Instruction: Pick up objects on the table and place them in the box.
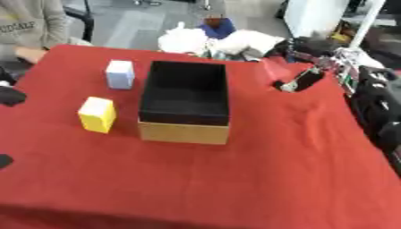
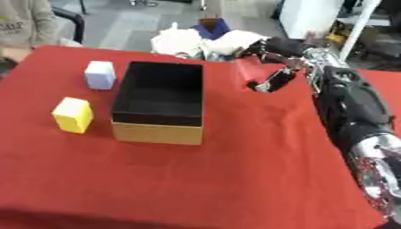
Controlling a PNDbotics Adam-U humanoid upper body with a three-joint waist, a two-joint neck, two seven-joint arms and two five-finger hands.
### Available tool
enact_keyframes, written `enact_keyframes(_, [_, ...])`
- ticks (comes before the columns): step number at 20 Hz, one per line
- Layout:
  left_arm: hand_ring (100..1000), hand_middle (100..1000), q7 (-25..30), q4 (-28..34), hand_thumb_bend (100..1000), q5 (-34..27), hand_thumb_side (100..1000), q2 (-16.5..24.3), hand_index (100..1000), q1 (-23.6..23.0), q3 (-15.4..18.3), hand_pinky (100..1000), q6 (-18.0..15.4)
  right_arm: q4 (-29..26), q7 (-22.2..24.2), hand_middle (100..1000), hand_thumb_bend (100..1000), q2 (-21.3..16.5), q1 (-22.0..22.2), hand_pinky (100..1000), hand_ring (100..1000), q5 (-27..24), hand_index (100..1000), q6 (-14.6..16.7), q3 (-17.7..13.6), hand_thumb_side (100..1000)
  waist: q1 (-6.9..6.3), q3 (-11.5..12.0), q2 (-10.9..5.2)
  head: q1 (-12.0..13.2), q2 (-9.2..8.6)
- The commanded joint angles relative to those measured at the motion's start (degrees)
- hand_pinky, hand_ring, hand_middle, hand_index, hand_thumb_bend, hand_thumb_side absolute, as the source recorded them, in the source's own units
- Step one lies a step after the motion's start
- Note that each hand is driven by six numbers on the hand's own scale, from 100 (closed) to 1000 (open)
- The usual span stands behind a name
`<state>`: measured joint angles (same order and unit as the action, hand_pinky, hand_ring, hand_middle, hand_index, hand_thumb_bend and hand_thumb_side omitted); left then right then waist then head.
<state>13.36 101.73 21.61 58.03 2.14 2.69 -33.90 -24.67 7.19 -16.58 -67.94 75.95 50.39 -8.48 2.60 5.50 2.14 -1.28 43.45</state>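
An open cardboard box point(image 1: 184, 133) with a black inside stands in the middle of the red table point(image 1: 235, 188). Left of it sit a yellow block point(image 1: 97, 114) and, farther back, a pale blue block point(image 1: 120, 74). My right hand point(image 2: 275, 78) is at the far right of the table, right of the box and above the cloth. Its fingers curl round a red block point(image 2: 249, 68) that blends with the cloth. Only dark bits of my left hand point(image 1: 9, 95) show at the left edge of the left eye view.
White bags and cloth point(image 1: 205, 41) are piled just beyond the table's far edge. Dark gear and cables point(image 1: 376, 94) crowd the right side. Bare red cloth stretches from the box to the near edge.
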Motion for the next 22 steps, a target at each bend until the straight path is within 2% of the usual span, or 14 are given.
enact_keyframes(1, [764,837,0.1,0.8,425,-0.5,647,2.6,944,1.1,0.4,737,-0.1,-2.9,1.7,419,214,0.7,-2.6,730,561,-2.2,858,0.8,-0.5,173,-0.4,0.4,-0.65,-0.6,-0.11])
enact_keyframes(8, [764,837,0.3,0.9,428,-1.0,639,2.6,944,2.2,0.1,737,-0.3,-5.2,5.9,428,183,5.9,-3.4,735,572,-3.9,862,1.6,0.5,185,-0.6,1.9,-0.43,-1.6,-0.3])
enact_keyframes(12, [764,837,0.4,0.8,429,-1.2,636,2.5,944,2.6,0.1,737,-0.3,-5.3,8.3,436,148,8.7,-2.3,739,580,-2.5,867,1.6,0.7,195,-0.73,2.5,-0.24,-2.0,-0.31])
enact_keyframes(15, [764,837,0.4,0.8,429,-1.4,636,2.4,944,2.8,0.1,737,-0.3,-5.3,9.4,456,185,10.2,-1.5,745,598,-0.7,878,1.6,0.8,225,-0.77,2.7,-0.13,-2.1,-0.38])
enact_keyframes(16, [764,837,0.5,0.8,429,-1.4,637,2.4,944,2.9,0.1,737,-0.3,-5.4,9.6,467,193,10.6,-1.2,748,604,0.1,885,1.6,0.9,259,-0.79,2.7,-0.1,-2.1,-0.38])
enact_keyframes(17, [764,837,0.5,0.8,428,-1.4,638,2.4,944,2.9,0.1,737,-0.3,-5.5,9.7,514,211,10.9,-1.0,754,626,0.9,904,1.6,1.0,375,-0.8,2.8,-0.08,-2.1,-0.37])
enact_keyframes(18, [764,837,0.6,0.7,428,-1.3,638,2.4,944,3.0,0.0,737,-0.3,-5.7,9.6,550,242,11.2,-0.8,756,643,1.7,919,1.6,1.2,443,-0.81,2.8,-0.07,-2.1,-0.37])
enact_keyframes(19, [764,837,0.6,0.7,426,-1.3,640,2.4,944,3.0,0.0,737,-0.3,-6.0,9.3,710,335,11.4,-0.7,765,721,2.6,960,1.6,1.4,578,-0.81,2.8,-0.06,-2.1,-0.38])
enact_keyframes(20, [764,837,0.6,0.6,426,-1.3,640,2.4,944,3.0,0.0,737,-0.3,-6.5,8.8,726,343,11.6,-0.6,767,730,3.7,964,1.6,1.6,589,-0.82,2.8,-0.05,-2.0,-0.39])
enact_keyframes(21, [764,836,0.6,0.6,425,-1.3,643,2.4,944,3.0,0.0,737,-0.3,-6.9,8.1,842,419,11.7,-0.5,792,804,4.8,988,1.6,1.8,693,-0.83,2.7,-0.05,-2.0,-0.39])
enact_keyframes(22, [764,836,0.7,0.5,425,-1.2,644,2.4,944,2.9,0.0,737,-0.3,-7.3,7.2,861,433,11.7,-0.5,797,817,5.9,992,1.6,2.0,711,-0.83,2.7,-0.05,-1.9,-0.38])
